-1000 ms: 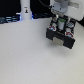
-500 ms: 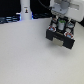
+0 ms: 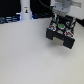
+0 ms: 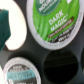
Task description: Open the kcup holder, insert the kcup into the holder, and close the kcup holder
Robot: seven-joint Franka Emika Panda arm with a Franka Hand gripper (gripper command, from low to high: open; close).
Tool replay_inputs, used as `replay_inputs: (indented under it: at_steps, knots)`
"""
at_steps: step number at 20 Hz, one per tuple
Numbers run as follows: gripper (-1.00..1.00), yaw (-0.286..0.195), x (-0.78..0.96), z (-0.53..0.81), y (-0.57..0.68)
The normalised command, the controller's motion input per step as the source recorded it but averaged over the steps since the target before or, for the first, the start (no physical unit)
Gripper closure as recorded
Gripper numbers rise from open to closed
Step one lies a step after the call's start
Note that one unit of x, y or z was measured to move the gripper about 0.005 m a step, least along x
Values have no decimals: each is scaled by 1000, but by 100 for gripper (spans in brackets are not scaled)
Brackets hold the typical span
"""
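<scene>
Exterior view, going from its left: white bottle-like object [image 3: 25,12] stands at the far table edge, well apart from the kcup holder [image 3: 62,38]. Between them, a wide bare stretch of white table [image 3: 25,55]; the same bare surface runs in front of the holder toward the near edge. The holder itself sits toward the exterior view's right, a black box with one corner facing the camera. Its far side is close to the dark background clutter, so the open room lies on its left and front.

Gripper [image 3: 61,21] hangs directly over the top of the holder, with the white arm body above it running out of frame. A green spot between the fingers reads as the kcup [image 3: 60,23], just above or at the holder's top tray. Too blurred to tell contact or whether the jaws are clenched or released: cannot tell.

Wrist view adds what the exterior view cannot resolve: the kcup's [image 4: 56,19] green lid with white lettering, filling the upper right of the frame, and the black tray of the holder [image 4: 35,50] around it. Beside the kcup on that tray: a second pod, its lid white with a teal band, and an open dark round slot [image 4: 59,64]. A green and white blurred shape [image 4: 7,30] sits at the frame edge, unidentifiable. Fingertips are not distinguishable here.
</scene>
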Motion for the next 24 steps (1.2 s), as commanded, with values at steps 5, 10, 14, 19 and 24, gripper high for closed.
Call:
replay_inputs:
  at_steps: [5,10,14,19,24]
  knots:
    - [-100,118,377,450,-334]
    - [-100,42,558,373,-451]
    - [-100,16,644,258,-525]
    - [-100,21,632,219,-539]
    - [-100,13,769,113,-381]
